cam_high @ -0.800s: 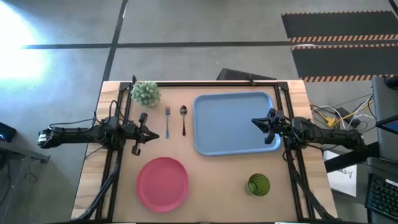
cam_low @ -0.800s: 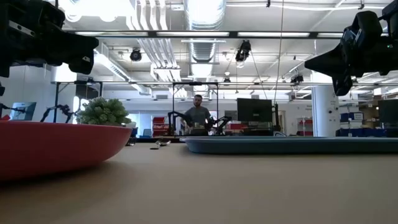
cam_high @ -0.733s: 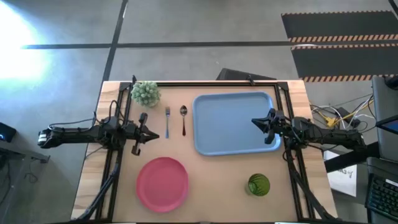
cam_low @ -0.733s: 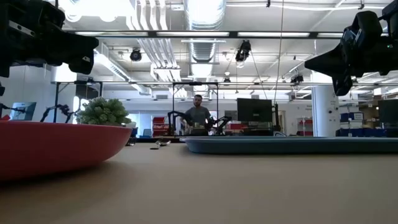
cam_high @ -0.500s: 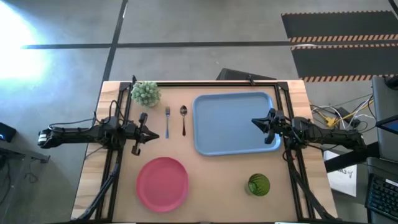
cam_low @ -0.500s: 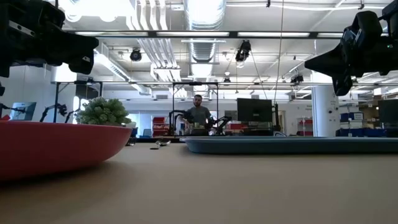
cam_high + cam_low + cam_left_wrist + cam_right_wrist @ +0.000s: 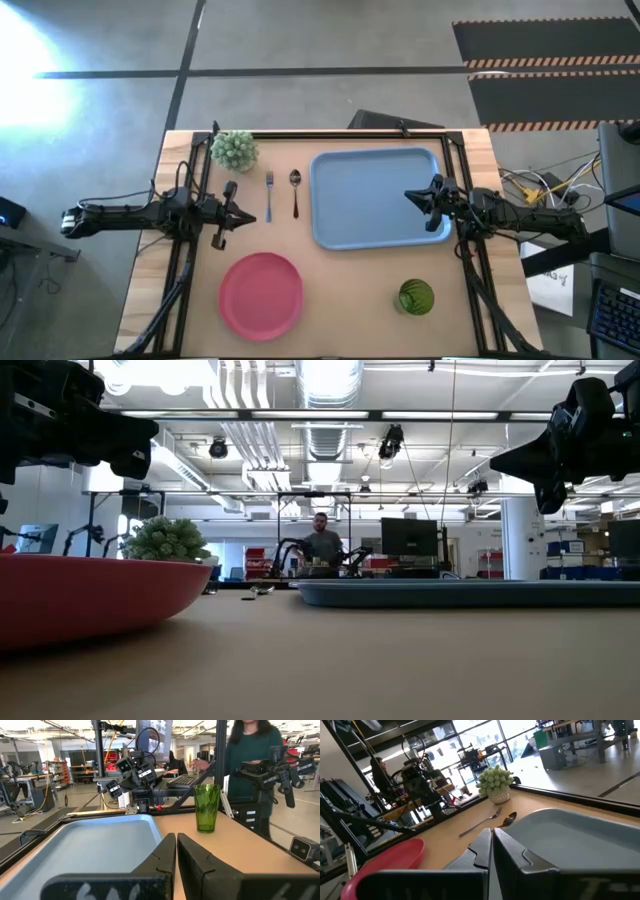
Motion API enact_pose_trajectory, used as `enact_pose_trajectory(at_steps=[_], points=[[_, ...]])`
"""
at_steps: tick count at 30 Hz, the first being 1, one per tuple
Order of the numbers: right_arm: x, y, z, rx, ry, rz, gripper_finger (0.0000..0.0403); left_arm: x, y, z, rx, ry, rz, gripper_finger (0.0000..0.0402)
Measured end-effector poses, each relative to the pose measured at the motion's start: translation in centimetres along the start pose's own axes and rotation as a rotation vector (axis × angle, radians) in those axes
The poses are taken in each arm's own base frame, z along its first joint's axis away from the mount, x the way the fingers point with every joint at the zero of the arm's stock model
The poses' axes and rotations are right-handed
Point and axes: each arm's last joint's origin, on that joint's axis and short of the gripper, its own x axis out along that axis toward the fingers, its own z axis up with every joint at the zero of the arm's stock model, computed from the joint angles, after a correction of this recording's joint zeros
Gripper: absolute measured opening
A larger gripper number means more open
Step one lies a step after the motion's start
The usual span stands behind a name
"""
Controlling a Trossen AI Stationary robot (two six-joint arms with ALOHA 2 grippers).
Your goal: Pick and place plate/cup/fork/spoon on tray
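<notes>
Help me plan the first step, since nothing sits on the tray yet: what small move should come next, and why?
Probably open the left gripper and ease it toward the fork, which lies just ahead of it beside the spoon. Its fingers are shut, and the tray holds nothing. The right gripper waits over the tray.

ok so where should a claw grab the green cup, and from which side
Take the cup across its upper wall just below the rim, coming down from above or level from the side. It stands upright and alone near the table's front edge, with nothing touching it. The right claw, over the tray, looks nearest.
</notes>
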Motion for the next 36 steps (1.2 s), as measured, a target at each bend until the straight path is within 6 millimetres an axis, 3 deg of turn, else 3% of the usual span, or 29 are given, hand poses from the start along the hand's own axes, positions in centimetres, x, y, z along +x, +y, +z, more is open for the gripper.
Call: enact_pose_trajectory(at_steps=[36], points=[[0.0, 0.04, 0.1, 0.002, -0.011, 0.002, 0.0009, 0.0, 0.0, 0.0, 0.0, 0.0, 0.0, 0.0]])
